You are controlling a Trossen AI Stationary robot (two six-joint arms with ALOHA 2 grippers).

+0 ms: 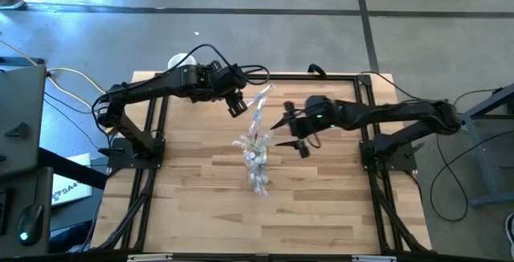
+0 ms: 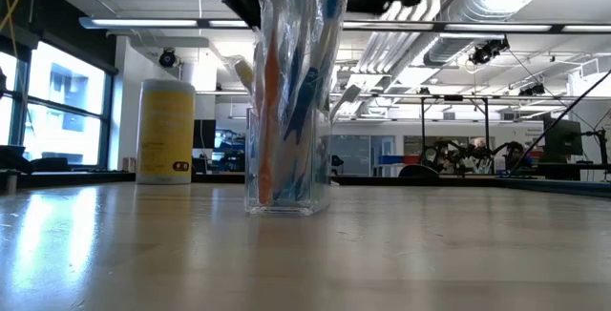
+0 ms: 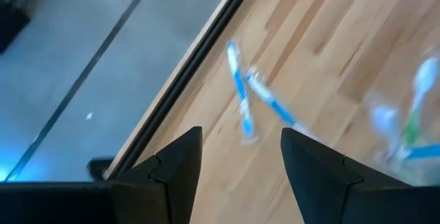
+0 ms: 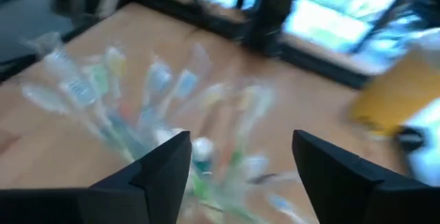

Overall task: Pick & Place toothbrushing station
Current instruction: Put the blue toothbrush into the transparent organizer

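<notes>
**A:** Starting on my left, what's that arm doing?

**B:** The left gripper [image 1: 236, 104] hangs over the back half of the table [image 1: 193, 214], jaws spread wide with nothing between them. Through its wrist camera I can see two loose blue-and-white toothbrushes [image 3: 253, 100] lying crossed on the wood near the table's edge rail. I can't pick those two out from above.

**A:** And the cup?

**B:** The clear plastic cup [image 2: 283, 193] stands upright near the middle of the table, stuffed with wrapped toothbrushes [image 2: 291, 72] that fan upward and lean toward the back edge. So the bundle's long axis runs up and away from the front. The yellow bottle [image 2: 165, 132] stands well apart, off behind it.

**A:** The right side?

**B:** The right gripper [image 1: 299, 143] sits just beside the brush tops, on their right, jaws wide apart and empty. In its wrist view the brush heads [image 4: 165, 107] spread out directly ahead of the fingers [image 4: 155, 172].

**A:** Which arm is closer to the cup, then?

**B:** I judge the right. The cup lies forward of and below its jaws, with the handles slanting across the approach. I'd come in low at the cup wall, under the fan.
</notes>
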